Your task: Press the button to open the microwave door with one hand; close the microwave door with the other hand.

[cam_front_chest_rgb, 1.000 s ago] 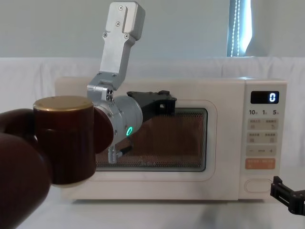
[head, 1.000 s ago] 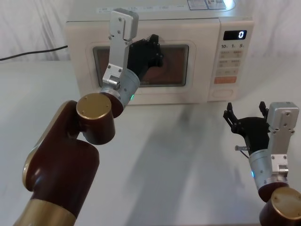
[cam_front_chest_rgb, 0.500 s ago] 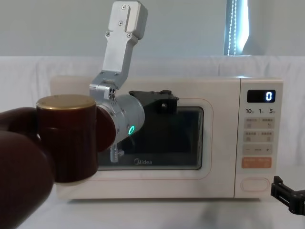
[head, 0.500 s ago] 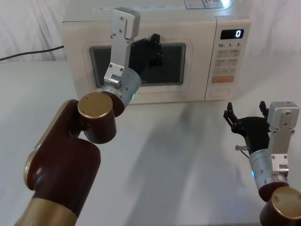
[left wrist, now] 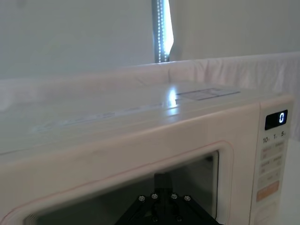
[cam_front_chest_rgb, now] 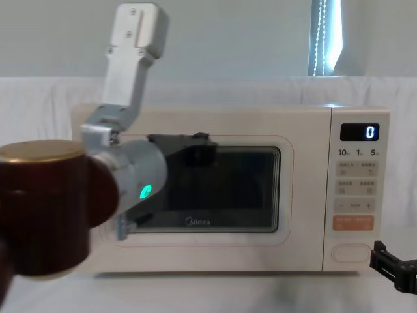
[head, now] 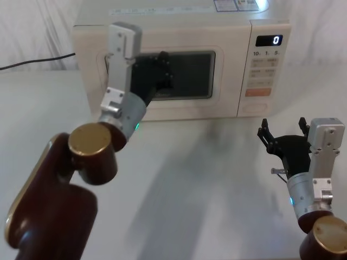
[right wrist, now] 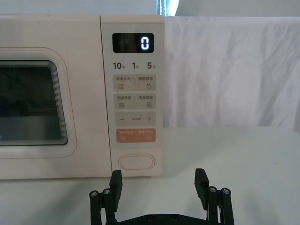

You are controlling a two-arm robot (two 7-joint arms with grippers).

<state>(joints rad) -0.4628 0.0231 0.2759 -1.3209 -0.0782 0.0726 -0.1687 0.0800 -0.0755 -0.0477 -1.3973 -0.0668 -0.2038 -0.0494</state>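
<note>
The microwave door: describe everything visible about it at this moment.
The microwave door is a wide cream panel with a dark rounded-rectangle window, a thin pinkish outline and a grey Midea logo under the glass. It looks like glossy plastic. It sits shut, flush with the control panel on its right side. The left gripper is in front of the window's left part; whether it touches the door cannot be told. The right gripper hangs apart, low before the button.
</note>
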